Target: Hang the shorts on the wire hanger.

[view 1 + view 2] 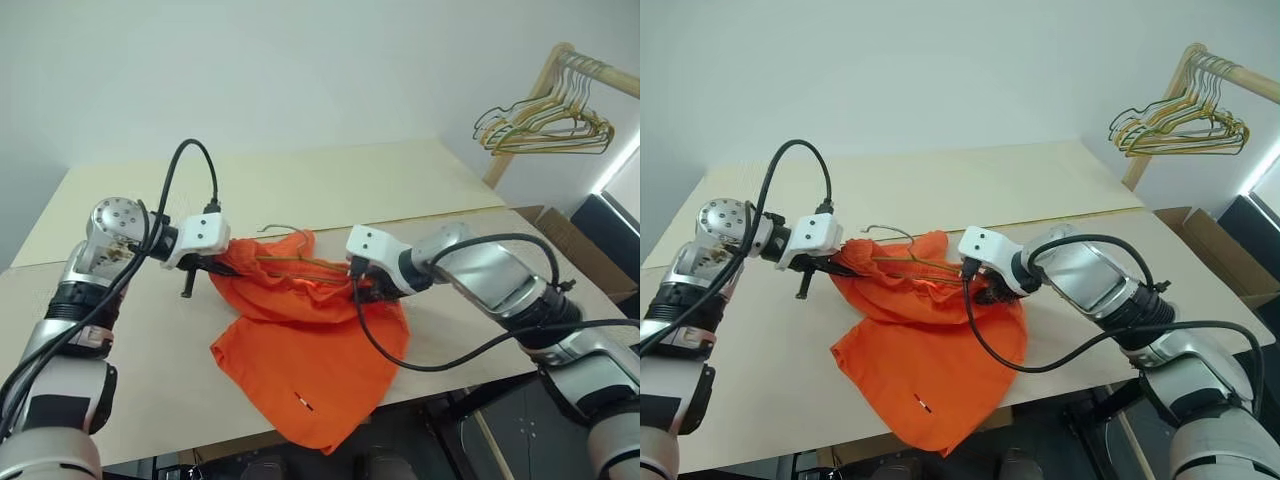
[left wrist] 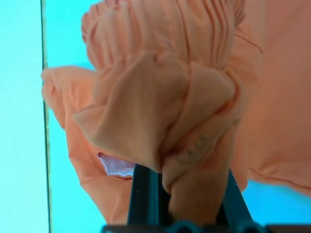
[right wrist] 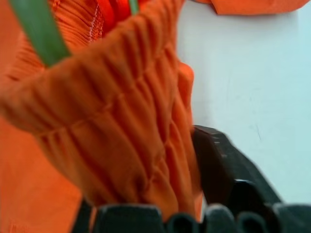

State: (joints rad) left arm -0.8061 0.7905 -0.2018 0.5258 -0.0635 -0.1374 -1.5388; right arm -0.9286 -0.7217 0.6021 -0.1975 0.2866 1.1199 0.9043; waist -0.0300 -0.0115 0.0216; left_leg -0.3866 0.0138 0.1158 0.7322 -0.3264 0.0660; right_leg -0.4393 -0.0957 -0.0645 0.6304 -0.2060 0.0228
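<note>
The orange shorts [image 1: 300, 370] hang by their gathered waistband between my two grippers, with the legs draped on the table [image 1: 350, 180]. The wire hanger's hook [image 1: 283, 230] sticks up behind the waistband, and its wire arms [image 1: 300, 266] run inside the waist opening. My left gripper [image 1: 222, 262] is shut on the left end of the waistband; in the left wrist view, bunched fabric [image 2: 160, 121] sits pinched between its fingers [image 2: 146, 194]. My right gripper [image 1: 368, 288] is shut on the right end, with the elastic band [image 3: 121, 126] between its fingers [image 3: 218, 160].
A wooden rack [image 1: 560, 55] at the far right carries a bunch of gold and green hangers [image 1: 545, 125]. The pale tabletop stretches wide behind the shorts. A brown box [image 1: 572, 245] and dark items stand beyond the table's right edge.
</note>
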